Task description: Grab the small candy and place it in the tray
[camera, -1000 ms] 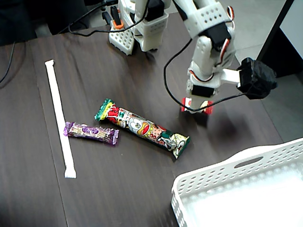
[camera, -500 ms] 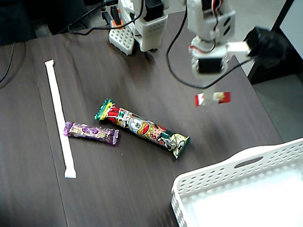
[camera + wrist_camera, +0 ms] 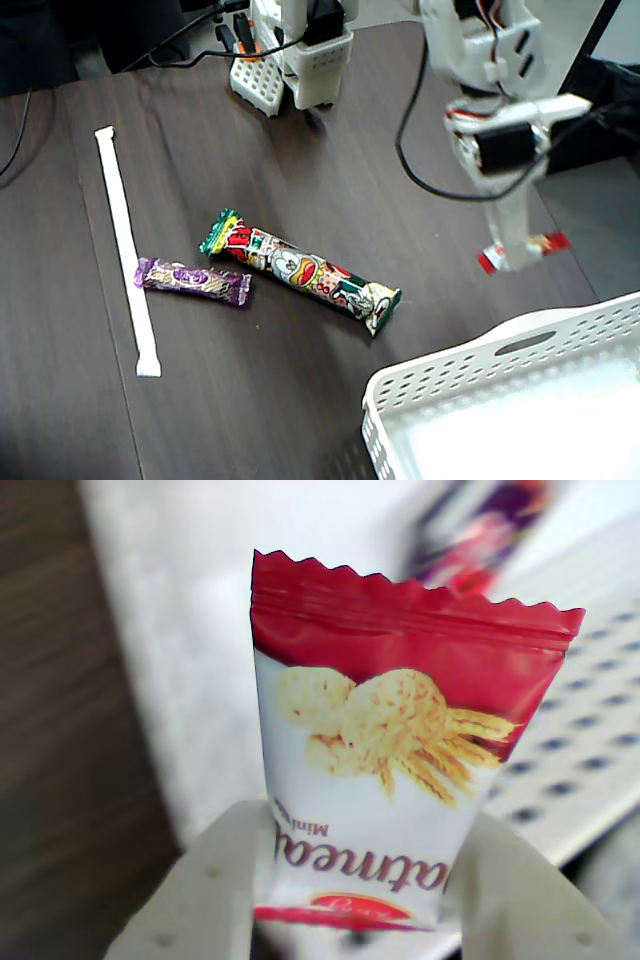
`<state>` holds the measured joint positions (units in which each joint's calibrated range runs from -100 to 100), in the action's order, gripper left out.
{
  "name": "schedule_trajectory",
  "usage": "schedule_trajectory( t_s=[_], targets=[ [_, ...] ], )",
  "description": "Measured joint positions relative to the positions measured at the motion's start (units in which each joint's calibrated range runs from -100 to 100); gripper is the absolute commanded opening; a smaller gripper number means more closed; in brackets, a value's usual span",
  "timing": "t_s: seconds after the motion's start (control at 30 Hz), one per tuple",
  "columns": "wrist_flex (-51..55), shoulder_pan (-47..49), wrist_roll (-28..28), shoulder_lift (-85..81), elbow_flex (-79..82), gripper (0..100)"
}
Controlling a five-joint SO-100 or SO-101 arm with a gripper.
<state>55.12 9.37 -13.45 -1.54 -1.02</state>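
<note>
Tool (image 3: 513,262): gripping small candy (image 3: 380,770) by its lower end, hovering above desk (image 3: 300,160).
Risk: candy dropping short of tray (image 3: 520,345), wrapper slipping between fingers.

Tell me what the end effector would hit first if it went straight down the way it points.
Probably the dark table, just beyond the tray rim. The end effector is shut on the candy; its height is unclear.

The small candy (image 3: 370,780) wears a glossy plastic-film wrapper with crimped red ends. The gripper (image 3: 515,255) is matt white plastic. The tray (image 3: 520,375) is smooth perforated white plastic. The worktop (image 3: 330,170) shows dark, matt wood grain.
</note>
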Motion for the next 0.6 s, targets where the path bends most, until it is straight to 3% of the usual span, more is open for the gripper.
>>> schedule_trajectory(
  t_s=[0.4,0.6],
  targets=[
    [0.0,-1.2,0.0,31.1,-39.5,5],
    [4.9,-0.7,0.0,41.6,-53.6,22]
  ],
)
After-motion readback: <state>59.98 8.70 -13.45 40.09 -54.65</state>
